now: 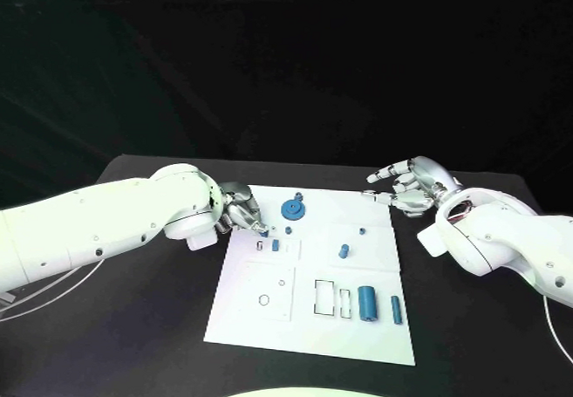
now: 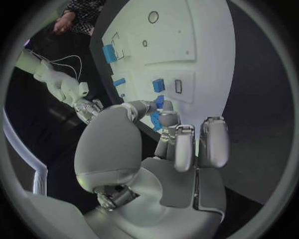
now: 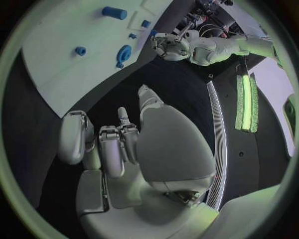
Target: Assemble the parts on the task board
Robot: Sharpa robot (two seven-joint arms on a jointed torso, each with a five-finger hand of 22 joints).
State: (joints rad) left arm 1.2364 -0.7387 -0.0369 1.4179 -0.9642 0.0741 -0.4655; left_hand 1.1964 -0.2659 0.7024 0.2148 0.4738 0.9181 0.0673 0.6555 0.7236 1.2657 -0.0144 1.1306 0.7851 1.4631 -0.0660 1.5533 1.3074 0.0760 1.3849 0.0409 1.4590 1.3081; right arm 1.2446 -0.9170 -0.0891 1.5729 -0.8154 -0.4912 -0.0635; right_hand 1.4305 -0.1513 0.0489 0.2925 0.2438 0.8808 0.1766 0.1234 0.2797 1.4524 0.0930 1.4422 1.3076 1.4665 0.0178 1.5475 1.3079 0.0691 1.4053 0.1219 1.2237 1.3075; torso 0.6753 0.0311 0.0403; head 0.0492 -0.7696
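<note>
The white task board [image 1: 313, 326] lies in the middle of the table. My left hand [image 1: 240, 208] is at the board's far left corner, and its thumb and a finger pinch a small blue part [image 2: 159, 102] just above the board. A second small blue part [image 1: 275, 245] and an empty slot [image 1: 259, 246] lie just in front of the fingertips. A round blue part [image 1: 294, 209] stands to the right of that hand. My right hand [image 1: 412, 187] hovers beyond the board's far right corner, fingers apart and holding nothing.
On the board's near right lie a blue cylinder [image 1: 367, 303] and a thinner blue pin [image 1: 395, 307], beside rectangular cut-outs [image 1: 325, 297]. Another small blue part [image 1: 344, 250] sits mid-board. Bare black table [image 1: 119, 332] surrounds the board.
</note>
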